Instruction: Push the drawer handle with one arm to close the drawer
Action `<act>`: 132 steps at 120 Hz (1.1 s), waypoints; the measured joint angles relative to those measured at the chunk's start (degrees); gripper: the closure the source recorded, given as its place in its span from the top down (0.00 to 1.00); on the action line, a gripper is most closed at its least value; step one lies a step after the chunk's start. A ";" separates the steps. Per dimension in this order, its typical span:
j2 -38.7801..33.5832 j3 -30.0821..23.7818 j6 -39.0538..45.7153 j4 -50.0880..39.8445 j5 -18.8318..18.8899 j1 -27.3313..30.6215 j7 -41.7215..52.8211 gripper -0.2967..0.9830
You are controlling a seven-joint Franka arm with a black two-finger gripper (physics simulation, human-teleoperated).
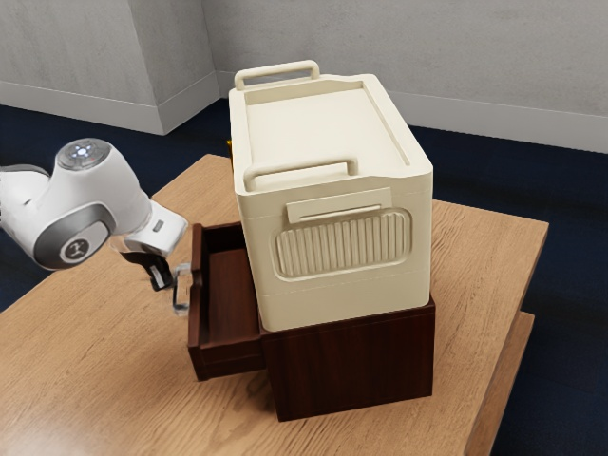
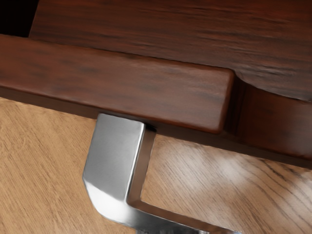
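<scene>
The dark red-brown wooden drawer (image 2: 117, 80) stands open beyond the fingers (image 1: 164, 282), its silver metal handle (image 2: 114, 153) just beside them. Closing it remains to be done; whether they're clenched or released, I can't tell.

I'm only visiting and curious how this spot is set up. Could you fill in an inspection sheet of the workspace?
Surface: tan wood-grain table.
Job's things: dark red-brown cabinet; its drawer stands open, with a metal handle on its front.
Clutter: cream storage box with two carrying bars, standing on the cabinet; small yellow item behind it, mostly hidden.
Gripper: tool beside the handle; contact unclear.
Cables: nothing seen.
Surroundings: grey walls, light skirting, dark blue floor.
</scene>
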 joint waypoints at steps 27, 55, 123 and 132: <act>0.27 -0.03 1.72 0.00 0.01 -2.11 0.56 0.15; 1.48 -0.03 4.53 0.25 0.01 -3.63 0.89 0.15; 4.69 0.10 15.45 0.14 1.17 -7.87 1.28 0.15; 5.09 0.18 17.03 0.01 1.24 -8.00 1.30 0.15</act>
